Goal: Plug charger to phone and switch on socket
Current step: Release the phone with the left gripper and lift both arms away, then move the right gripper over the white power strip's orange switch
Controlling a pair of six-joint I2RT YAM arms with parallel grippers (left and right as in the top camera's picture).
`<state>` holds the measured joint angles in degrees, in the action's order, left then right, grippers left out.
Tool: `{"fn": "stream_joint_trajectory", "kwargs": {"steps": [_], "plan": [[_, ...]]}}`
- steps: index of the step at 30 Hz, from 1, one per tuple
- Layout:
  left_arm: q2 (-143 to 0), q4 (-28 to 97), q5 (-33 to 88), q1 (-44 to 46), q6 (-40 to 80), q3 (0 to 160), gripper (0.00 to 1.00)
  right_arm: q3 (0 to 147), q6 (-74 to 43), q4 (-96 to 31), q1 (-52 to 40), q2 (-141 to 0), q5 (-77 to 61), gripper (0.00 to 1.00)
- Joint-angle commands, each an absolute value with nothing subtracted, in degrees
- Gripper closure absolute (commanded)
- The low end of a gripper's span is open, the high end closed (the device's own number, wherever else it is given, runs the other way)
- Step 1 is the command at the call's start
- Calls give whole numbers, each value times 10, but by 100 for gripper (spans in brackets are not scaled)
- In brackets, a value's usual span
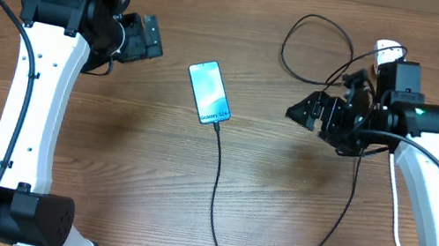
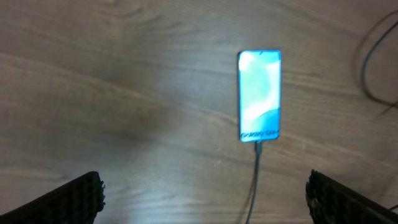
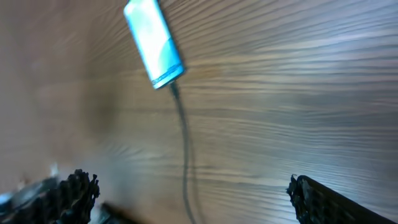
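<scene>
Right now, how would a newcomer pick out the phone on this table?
Look at the middle of the wooden table. The phone lies flat there, a thin black cable meeting its lower end. It alone has a lit blue-teal screen.

The table [image 1: 129, 179] is matt grained wood, the phone [image 1: 209, 92] glossy-screened, the charger [image 1: 216, 185] smooth black plastic

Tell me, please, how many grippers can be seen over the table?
2. The left gripper sits left of the phone; the right gripper sits right of it. Both are open and hold nothing.
</scene>
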<state>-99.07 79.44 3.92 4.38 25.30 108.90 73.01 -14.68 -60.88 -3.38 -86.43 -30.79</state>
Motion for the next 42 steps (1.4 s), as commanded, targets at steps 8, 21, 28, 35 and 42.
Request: {"fn": "stream_joint_trajectory", "kwargs": {"steps": [8,21,28,35,42], "plan": [[-993,802,21,41,253,1088,0,747,-182,-606,28,-837,-179,0],[-993,802,21,41,253,1088,0,747,-182,-560,95,-837,-138,5],[-993,802,21,41,253,1088,0,747,-200,-438,96,-841,-25,0],[-993,802,21,41,253,1088,0,746,-183,-301,96,-888,135,0],[-993,802,21,41,253,1088,0,746,-165,-249,114,-954,135,0]]}}
